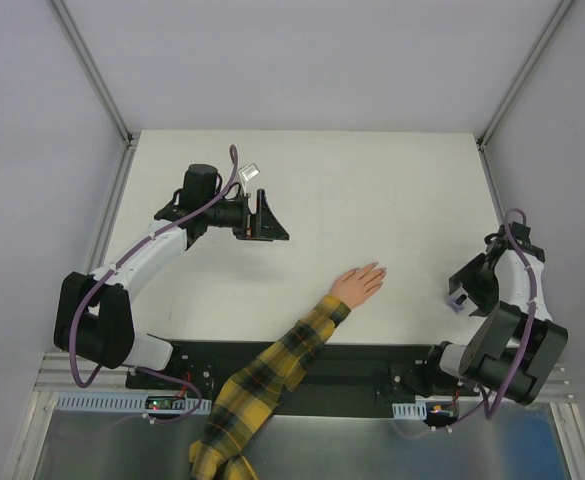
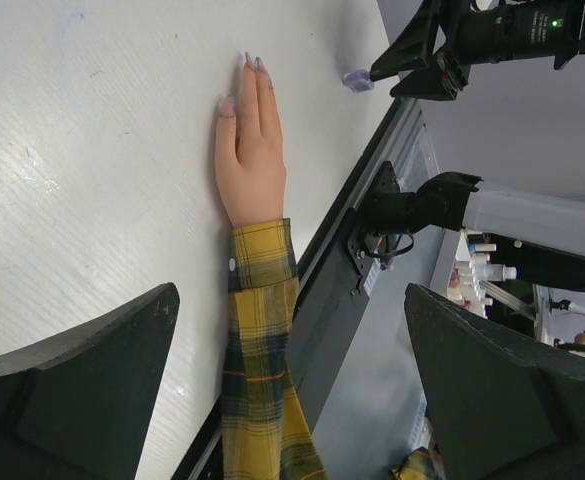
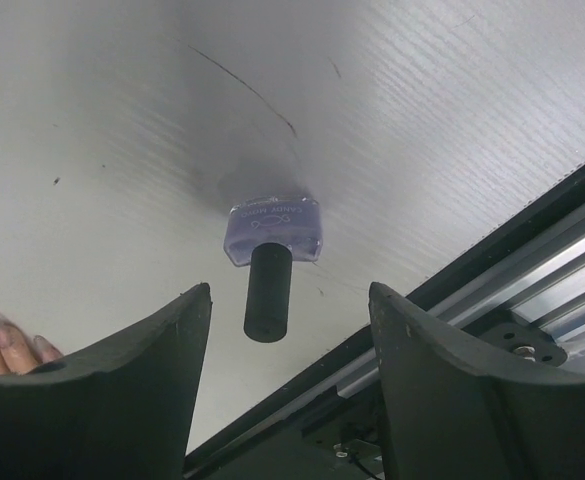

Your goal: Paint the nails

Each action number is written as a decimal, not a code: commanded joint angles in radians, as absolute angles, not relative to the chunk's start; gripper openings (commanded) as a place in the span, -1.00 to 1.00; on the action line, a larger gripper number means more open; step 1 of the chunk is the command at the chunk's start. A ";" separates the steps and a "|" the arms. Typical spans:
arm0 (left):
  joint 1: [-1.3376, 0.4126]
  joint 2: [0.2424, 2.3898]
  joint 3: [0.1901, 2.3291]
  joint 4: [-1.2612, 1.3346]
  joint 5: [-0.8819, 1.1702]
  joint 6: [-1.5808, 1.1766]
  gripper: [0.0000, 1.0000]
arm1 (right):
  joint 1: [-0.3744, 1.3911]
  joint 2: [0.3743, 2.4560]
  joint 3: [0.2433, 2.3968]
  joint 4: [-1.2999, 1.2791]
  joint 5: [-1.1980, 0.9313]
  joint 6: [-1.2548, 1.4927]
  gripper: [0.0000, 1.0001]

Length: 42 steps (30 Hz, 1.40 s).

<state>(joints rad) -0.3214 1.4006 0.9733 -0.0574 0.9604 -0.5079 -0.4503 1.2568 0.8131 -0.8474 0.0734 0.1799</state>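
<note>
The right gripper (image 3: 287,300) straddles the cap (image 3: 268,285) of the bottle (image 3: 274,230), jaws half-narrowed but clear of it, probably lining up a grip. The left gripper (image 1: 269,218) hangs wide, empty. The nails (image 2: 252,63) lie between the 2 grippers, hand (image 1: 359,283) flat on the bench (image 1: 372,180) so they face up.

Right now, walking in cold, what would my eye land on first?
A small peach hand in a yellow-and-black plaid sleeve lies flat on the white table, near its front edge. To its right, the right gripper hovers open-jawed over a little purple bottle with a dark cap.
</note>
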 commanded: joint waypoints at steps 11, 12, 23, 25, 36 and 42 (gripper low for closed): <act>-0.330 1.391 1.002 -0.057 0.979 -0.489 0.89 | -0.408 1.318 0.821 -0.827 0.176 0.183 -0.03; -0.331 1.390 1.002 -0.057 0.980 -0.488 0.89 | -0.405 1.321 0.819 -0.824 0.175 0.181 -0.08; -0.331 1.378 0.993 -0.057 0.960 -0.480 0.89 | -0.290 1.295 0.863 -0.831 0.227 0.130 -0.99; -0.331 1.370 0.989 -0.057 0.954 -0.477 0.89 | -0.247 1.272 0.882 -0.842 0.251 0.104 -0.99; -0.414 1.365 1.002 -0.046 0.963 -0.468 0.87 | 0.207 1.042 0.969 -0.813 0.019 -0.103 -0.99; -0.567 1.374 1.055 -0.041 0.937 -0.503 0.85 | 0.414 0.934 0.937 -0.810 -0.069 -0.130 -0.99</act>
<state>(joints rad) -0.5030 1.3876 0.9836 -0.0586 0.9474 -0.4862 0.3233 0.9936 0.9386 -0.8001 0.0174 -0.0807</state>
